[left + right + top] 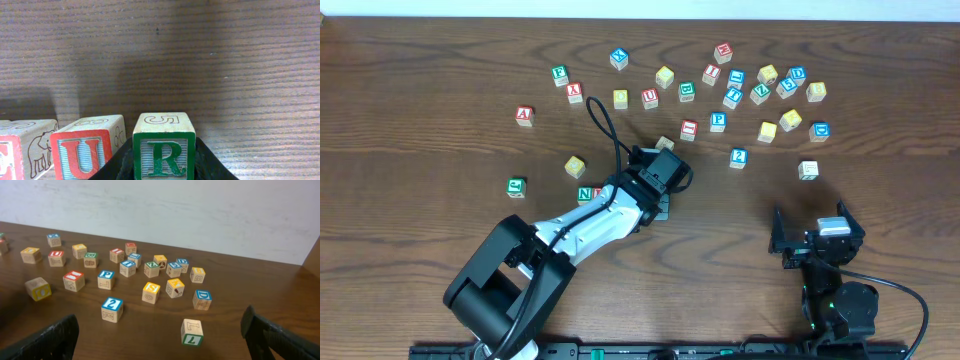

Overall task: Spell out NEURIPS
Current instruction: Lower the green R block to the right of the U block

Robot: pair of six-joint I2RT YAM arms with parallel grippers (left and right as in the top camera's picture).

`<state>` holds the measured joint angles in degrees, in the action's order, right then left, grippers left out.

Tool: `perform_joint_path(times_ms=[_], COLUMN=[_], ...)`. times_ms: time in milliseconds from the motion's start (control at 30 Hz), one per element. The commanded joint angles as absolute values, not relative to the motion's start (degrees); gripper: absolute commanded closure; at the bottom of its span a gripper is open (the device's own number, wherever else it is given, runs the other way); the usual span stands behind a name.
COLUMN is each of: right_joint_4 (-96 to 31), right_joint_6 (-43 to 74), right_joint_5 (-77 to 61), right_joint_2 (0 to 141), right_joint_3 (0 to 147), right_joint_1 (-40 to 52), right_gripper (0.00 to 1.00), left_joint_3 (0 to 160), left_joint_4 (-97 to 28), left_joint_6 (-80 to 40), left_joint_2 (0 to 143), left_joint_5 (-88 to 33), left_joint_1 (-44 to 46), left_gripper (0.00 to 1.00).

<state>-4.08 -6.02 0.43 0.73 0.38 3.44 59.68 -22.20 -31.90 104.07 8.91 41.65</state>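
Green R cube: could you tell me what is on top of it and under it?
Nothing sits on the green R cube; its top face shows an outlined 5. Its underside, between the jaws, is cut off by the frame.

R cube [163, 150] in the left tool [163, 169], U cube [87, 150] just left, E cube [15, 155] further left

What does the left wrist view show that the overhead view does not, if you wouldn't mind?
Only the left wrist view: the left gripper shut on the green R cube, with the red U cube just beside it. Only the overhead view: the green N cube, the loose cubes scattered farther back, and the open right gripper. Both: the wooden table.
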Motion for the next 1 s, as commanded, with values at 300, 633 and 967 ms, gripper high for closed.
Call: perform_joint_path(times_ms=[300,633,967], right_joint_4=[-4.34,-4.34,-4.34], right_joint_6=[-5.19,-5.19,-5.17], right_joint_5=[0.45,0.47,0.47], right_joint_2=[0.64,0.64,0.64], right_joint_3=[0.32,0.32,0.32], right_joint_1=[2.94,2.94,2.94], right_gripper=[0.01,0.01,0.01], left_joint_3=[59.07,59.07,59.07], left_joint_4=[-22.04,-21.98,-21.98], left_joint_6=[-31.77,-31.77,-31.77], left_joint_2=[104.92,104.92,104.92], left_joint_5=[8.40,8.43,8.43], left_joint_1=[41.43,41.43,41.43], left_gripper=[0.84,0.69,0.63])
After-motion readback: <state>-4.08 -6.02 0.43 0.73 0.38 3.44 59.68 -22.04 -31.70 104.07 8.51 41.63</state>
